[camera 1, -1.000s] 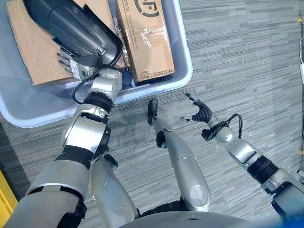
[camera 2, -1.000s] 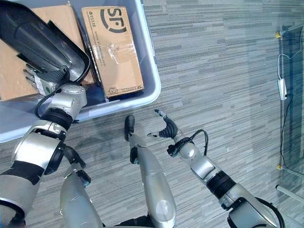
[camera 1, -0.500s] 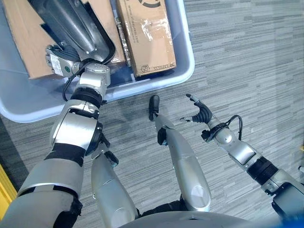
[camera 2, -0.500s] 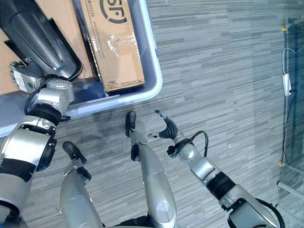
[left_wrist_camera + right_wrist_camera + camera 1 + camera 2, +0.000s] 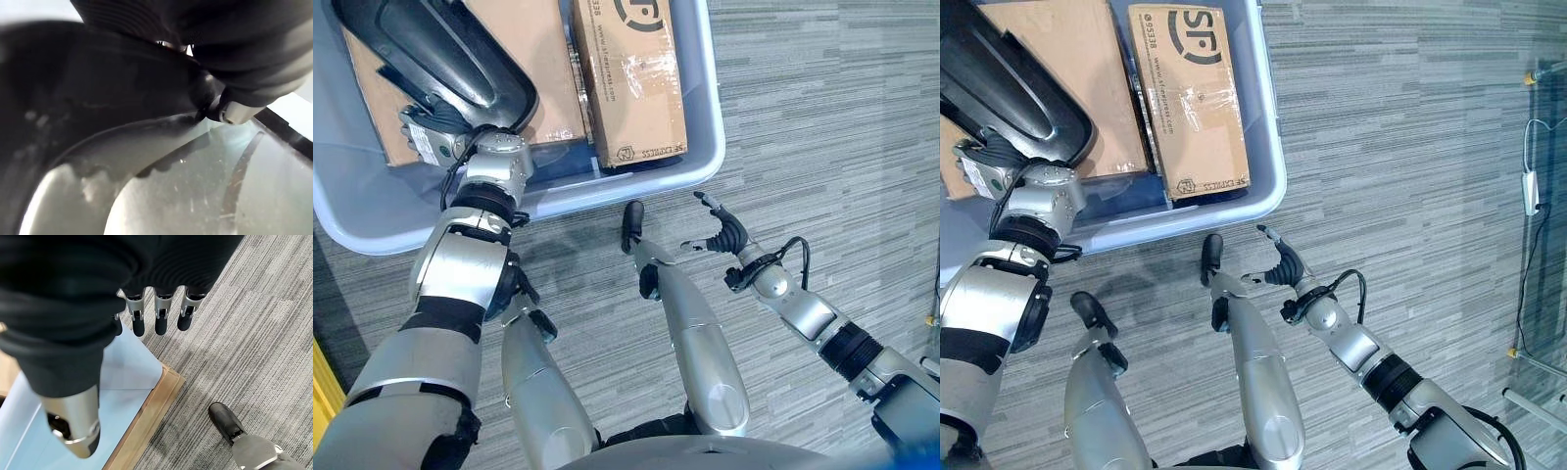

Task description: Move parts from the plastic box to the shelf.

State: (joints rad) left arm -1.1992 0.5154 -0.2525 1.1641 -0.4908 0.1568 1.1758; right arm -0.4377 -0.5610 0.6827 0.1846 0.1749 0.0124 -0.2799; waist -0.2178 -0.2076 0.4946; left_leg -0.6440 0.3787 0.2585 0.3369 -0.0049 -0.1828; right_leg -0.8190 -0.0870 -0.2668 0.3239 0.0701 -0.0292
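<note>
Black part (image 5: 435, 49) sits gripped in the left hand (image 5: 431, 137) above the box (image 5: 700, 147); lift it clear of the rim while the right hand (image 5: 724, 230) hangs relaxed over carpet (image 5: 822, 117).

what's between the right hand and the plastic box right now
Bare grey carpet. In the right eye view, the right hand hangs open over the floor just outside the plastic box, with nothing lying in the gap between them.
</note>
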